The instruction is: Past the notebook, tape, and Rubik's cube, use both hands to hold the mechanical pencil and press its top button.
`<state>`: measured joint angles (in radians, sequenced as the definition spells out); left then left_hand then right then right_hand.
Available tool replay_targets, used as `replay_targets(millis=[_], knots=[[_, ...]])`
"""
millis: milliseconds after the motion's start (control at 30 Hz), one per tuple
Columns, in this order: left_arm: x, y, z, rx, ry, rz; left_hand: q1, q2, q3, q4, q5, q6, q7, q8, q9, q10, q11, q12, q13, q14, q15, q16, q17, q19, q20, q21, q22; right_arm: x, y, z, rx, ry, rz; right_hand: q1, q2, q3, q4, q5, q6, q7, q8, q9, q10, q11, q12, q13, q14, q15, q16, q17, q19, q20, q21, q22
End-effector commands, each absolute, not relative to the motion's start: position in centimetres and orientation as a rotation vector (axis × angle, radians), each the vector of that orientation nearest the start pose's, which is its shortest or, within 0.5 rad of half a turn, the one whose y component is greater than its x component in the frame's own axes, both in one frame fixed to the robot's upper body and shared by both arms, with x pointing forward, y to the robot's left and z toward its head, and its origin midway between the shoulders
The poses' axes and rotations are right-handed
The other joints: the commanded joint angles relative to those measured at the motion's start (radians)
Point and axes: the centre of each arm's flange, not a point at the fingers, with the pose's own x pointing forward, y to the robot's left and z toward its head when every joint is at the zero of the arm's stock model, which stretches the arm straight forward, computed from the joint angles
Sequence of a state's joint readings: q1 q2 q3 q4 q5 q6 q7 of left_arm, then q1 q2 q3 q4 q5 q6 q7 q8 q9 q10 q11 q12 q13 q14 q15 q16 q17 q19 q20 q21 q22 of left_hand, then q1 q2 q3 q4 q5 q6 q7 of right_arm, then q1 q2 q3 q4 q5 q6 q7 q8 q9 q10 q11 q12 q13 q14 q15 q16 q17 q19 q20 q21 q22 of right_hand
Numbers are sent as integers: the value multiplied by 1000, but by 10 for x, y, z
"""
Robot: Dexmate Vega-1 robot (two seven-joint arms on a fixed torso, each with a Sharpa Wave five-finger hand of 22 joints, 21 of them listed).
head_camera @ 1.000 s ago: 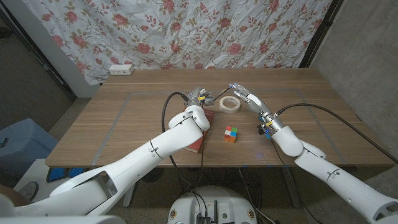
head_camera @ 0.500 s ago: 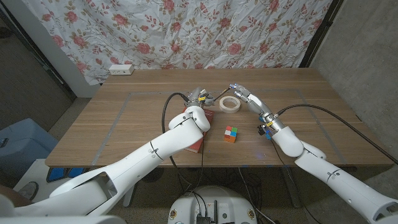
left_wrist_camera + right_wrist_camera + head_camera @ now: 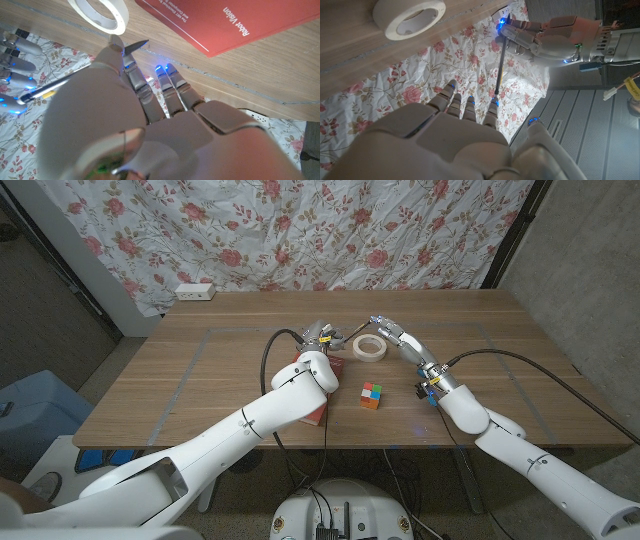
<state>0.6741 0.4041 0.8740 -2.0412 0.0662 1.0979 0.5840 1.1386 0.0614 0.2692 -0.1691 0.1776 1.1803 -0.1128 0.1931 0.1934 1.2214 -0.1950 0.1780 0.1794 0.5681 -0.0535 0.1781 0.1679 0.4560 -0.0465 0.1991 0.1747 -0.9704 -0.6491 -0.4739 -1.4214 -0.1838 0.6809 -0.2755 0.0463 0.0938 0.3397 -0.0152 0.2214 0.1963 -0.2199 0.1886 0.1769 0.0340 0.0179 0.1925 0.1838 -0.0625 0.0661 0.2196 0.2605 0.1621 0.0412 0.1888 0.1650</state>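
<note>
Mechanical pencil (image 3: 501,62) hangs above the surface past the tape (image 3: 369,347), pinched in my left robot hand (image 3: 318,333) to steady it; my right robot hand (image 3: 392,332), fingers spread, meets its end to press.

My head camera looks steeply down over the brown wooden table (image 3: 200,370) from some distance. Both wrist cameras sit close, inverted, sharing the white ring-shaped tape roll (image 3: 100,14) (image 3: 409,18) (image 3: 369,347).
</note>
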Motion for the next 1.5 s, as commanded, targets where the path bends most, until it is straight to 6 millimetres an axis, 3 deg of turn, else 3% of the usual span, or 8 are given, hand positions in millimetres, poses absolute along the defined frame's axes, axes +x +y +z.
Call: replay_targets(millis=[33,1500], knots=[[538,67,9,825,-356,243,4,8,0,3,4,5,4,9,1,27,-27,10,3,7,-167,1,1,-1,-39,3,2,565,-225,-70,-718,-1019,257,-2,17,0,3,2,5,-2,3,2,0,1,0,2,-2,5,5,1,-1,-2,1,4],[541,65,13,835,-381,238,6,11,-2,3,4,6,4,10,1,26,-27,10,3,7,-168,1,1,-2,-38,3,2,566,-206,-73,-728,-1017,335,-5,20,-1,7,2,56,-1,13,3,-18,-5,-3,2,-15,2,2,2,-8,-4,-1,4]])
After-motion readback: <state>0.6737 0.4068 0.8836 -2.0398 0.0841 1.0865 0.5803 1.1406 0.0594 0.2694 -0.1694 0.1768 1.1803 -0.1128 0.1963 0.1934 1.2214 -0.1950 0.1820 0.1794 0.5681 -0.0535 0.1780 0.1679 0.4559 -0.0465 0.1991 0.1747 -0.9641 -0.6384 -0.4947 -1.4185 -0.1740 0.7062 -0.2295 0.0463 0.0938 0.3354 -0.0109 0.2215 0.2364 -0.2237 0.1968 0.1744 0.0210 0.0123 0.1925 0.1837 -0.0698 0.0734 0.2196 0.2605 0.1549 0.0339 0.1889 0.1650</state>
